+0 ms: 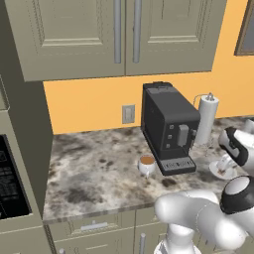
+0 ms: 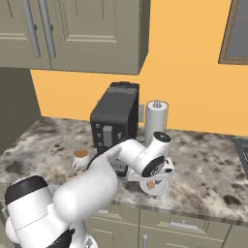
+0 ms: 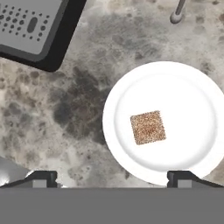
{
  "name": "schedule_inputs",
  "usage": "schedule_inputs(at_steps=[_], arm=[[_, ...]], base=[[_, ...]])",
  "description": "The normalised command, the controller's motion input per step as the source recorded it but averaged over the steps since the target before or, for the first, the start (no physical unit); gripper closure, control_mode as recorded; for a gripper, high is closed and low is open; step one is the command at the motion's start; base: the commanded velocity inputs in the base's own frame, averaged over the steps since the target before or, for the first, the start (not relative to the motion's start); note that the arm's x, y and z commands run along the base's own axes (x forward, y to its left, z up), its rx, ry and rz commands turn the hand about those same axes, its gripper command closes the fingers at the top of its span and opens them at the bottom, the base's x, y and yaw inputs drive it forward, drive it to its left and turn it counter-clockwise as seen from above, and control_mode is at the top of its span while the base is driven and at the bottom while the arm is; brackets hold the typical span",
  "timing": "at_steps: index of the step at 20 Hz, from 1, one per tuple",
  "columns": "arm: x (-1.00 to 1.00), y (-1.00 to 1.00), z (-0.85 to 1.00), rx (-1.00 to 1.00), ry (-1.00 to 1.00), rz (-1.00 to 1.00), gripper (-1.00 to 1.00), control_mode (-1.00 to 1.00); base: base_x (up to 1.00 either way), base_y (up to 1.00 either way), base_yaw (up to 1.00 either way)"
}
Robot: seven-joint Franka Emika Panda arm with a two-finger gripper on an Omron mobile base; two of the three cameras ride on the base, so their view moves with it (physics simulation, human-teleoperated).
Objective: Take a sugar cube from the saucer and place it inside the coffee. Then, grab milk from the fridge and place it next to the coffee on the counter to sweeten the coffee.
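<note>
My gripper [image 3: 111,177] is wide open, looking down on the saucer [image 3: 192,87] right of centre, so I can pinch the sugar cube [image 3: 148,127] lying on it

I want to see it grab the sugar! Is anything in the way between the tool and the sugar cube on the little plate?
Nothing visible is. The open tool looks straight down over the saucer, and the brown sugar cube lies alone in the middle with bare plate around it. The coffee machine sits off to one side.
</note>
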Motion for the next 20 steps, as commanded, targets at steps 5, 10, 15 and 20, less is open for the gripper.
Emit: schedule_inputs(at_steps=[5,10,15,20], arm=[[0.12,-0.25,-0.1,-0.01,0.01,-0.03,-1.0,-1.0],[0.16,-0.06,-0.12,0.0,0.01,0.0,-1.0,-1.0],[0.22,0.0,-0.17,0.0,0.03,0.0,-1.0,-1.0],[0.23,0.0,-0.17,0.0,0.04,0.0,-1.0,-1.0]], base=[[0.0,0.0,0.0],[0.0,0.0,0.0],[0.0,0.0,0.0],[0.0,0.0,0.0]])
